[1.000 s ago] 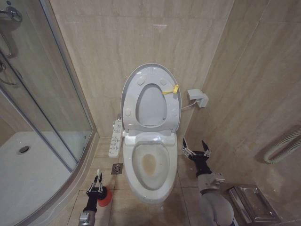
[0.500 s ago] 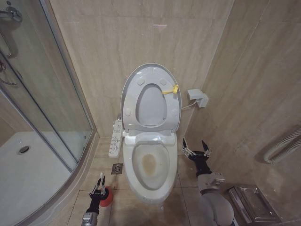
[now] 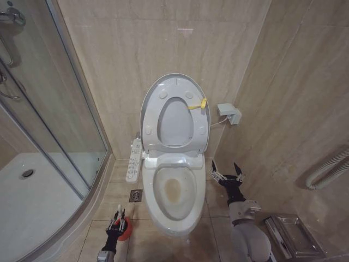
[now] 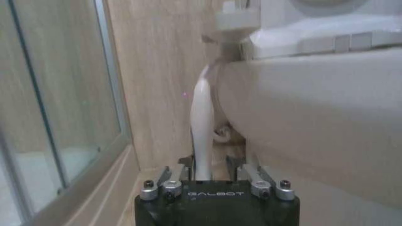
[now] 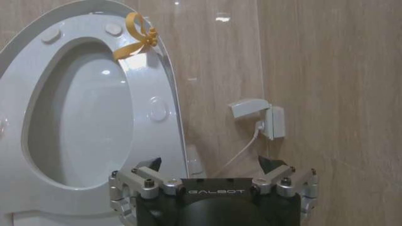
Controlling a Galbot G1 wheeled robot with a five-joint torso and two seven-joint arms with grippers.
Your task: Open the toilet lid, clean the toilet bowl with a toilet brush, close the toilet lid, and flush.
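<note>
Porcelain is dominating the head view: the toilet bowl (image 3: 174,192) is sitting against the tiled wall with a brownish stain in its basin, and the toilet lid (image 3: 175,113) is standing raised behind it together with the seat ring (image 3: 175,126), a yellow tag (image 3: 198,104) hanging at its edge. On the floor to the robot's left of the bowl, the left gripper (image 3: 117,221) is reaching down over the red holder cup (image 3: 125,230), and its fingers are pinching the thin white handle of the toilet brush (image 4: 202,125), which is rising upright between them in the left wrist view, just beside the bowl's outer wall; the bristle head is hidden. The right gripper (image 3: 227,176) is hovering on the other side of the bowl, near the wall, with its fingers spread apart and holding nothing. A long white control panel (image 3: 133,160) is lying along the bowl's left side, and a glass shower enclosure (image 3: 49,125) is standing farther to the left.
</note>
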